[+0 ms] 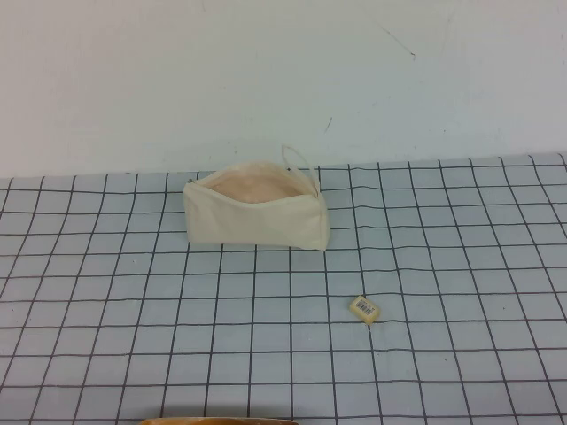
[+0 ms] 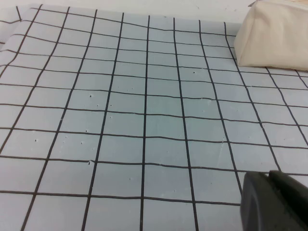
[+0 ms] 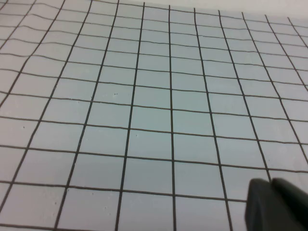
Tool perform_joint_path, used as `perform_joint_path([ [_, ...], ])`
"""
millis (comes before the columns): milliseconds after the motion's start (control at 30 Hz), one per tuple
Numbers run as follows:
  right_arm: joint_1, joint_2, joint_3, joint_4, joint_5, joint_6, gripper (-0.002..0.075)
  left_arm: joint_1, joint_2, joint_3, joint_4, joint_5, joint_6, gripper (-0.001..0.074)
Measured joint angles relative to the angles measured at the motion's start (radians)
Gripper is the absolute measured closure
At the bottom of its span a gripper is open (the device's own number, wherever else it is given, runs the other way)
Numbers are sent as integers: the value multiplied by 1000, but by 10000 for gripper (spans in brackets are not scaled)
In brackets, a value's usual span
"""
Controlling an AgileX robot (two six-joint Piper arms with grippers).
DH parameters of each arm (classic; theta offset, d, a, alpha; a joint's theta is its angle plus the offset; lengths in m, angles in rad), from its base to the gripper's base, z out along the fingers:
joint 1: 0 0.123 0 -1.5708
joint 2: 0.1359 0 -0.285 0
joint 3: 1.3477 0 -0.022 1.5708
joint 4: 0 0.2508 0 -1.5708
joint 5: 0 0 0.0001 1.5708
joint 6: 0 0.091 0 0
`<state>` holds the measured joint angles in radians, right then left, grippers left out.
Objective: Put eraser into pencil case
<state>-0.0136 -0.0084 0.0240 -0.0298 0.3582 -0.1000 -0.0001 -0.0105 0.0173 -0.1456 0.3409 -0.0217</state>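
Note:
The pencil case [image 1: 257,212] is a cream-white fabric pouch standing near the back of the checked cloth, its mouth open upward with peach lining showing and a thin white cord loop [image 1: 299,156] at its right end. One end of it also shows in the left wrist view [image 2: 274,38]. The eraser [image 1: 364,309] is a tiny cream-yellow block with a striped white label, lying flat on the cloth in front and to the right of the pouch. Neither arm shows in the high view. My left gripper [image 2: 269,177] is shut and empty above bare cloth. My right gripper [image 3: 270,182] is shut and empty above bare cloth.
A grey-blue cloth with a black grid [image 1: 133,310] covers the table up to a white wall [image 1: 266,71] at the back. A thin orange-brown edge [image 1: 221,421] shows at the bottom of the high view.

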Motion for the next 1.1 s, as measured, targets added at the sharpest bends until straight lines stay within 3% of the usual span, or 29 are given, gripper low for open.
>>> perform_joint_path([
  [433, 0, 0, 0, 46, 0, 0, 727, 0, 0, 0, 0, 0, 0, 736],
  [533, 0, 0, 0, 195, 0, 2, 727, 0, 0, 0, 0, 0, 0, 736],
  [767, 0, 0, 4, 850, 14, 93, 727, 0, 0, 0, 0, 0, 0, 736],
  [900, 0, 0, 4, 867, 6, -1, 727, 0, 0, 0, 0, 0, 0, 736],
  [1100, 0, 0, -46, 911, 76, -308, 727, 0, 0, 0, 0, 0, 0, 736],
])
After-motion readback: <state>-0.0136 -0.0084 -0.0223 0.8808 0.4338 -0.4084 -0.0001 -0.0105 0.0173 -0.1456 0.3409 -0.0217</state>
